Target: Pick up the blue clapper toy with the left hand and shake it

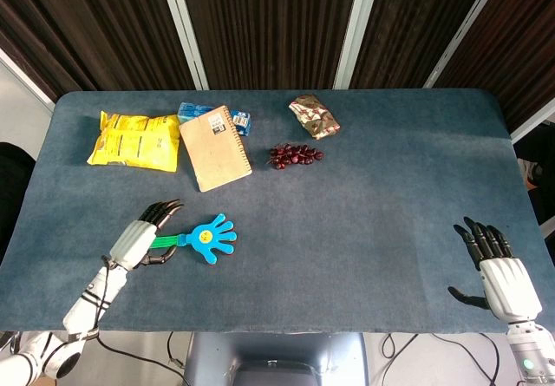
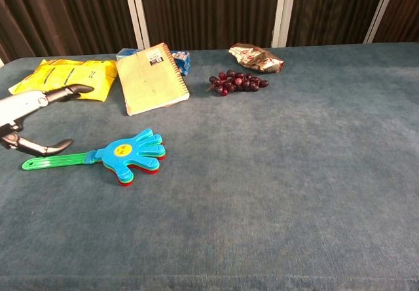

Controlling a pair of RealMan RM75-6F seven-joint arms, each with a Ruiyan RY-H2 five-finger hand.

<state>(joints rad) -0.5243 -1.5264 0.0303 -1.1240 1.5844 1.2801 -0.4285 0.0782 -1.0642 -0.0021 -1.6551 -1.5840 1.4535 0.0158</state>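
Note:
The blue clapper toy point(image 1: 204, 237) point(image 2: 127, 154), shaped like a hand with a green handle and red layers under it, lies flat on the blue table. My left hand point(image 1: 139, 238) point(image 2: 29, 118) hovers over the handle's end with its fingers spread apart and holds nothing. At the near right of the table my right hand point(image 1: 499, 273) rests open, fingers spread, far from the toy; it does not show in the chest view.
A tan notebook point(image 1: 214, 147), a yellow snack bag point(image 1: 134, 141) and a small blue packet point(image 1: 241, 121) lie at the back left. A bunch of dark grapes point(image 1: 295, 154) and a patterned wrapper point(image 1: 313, 116) sit at the back middle.

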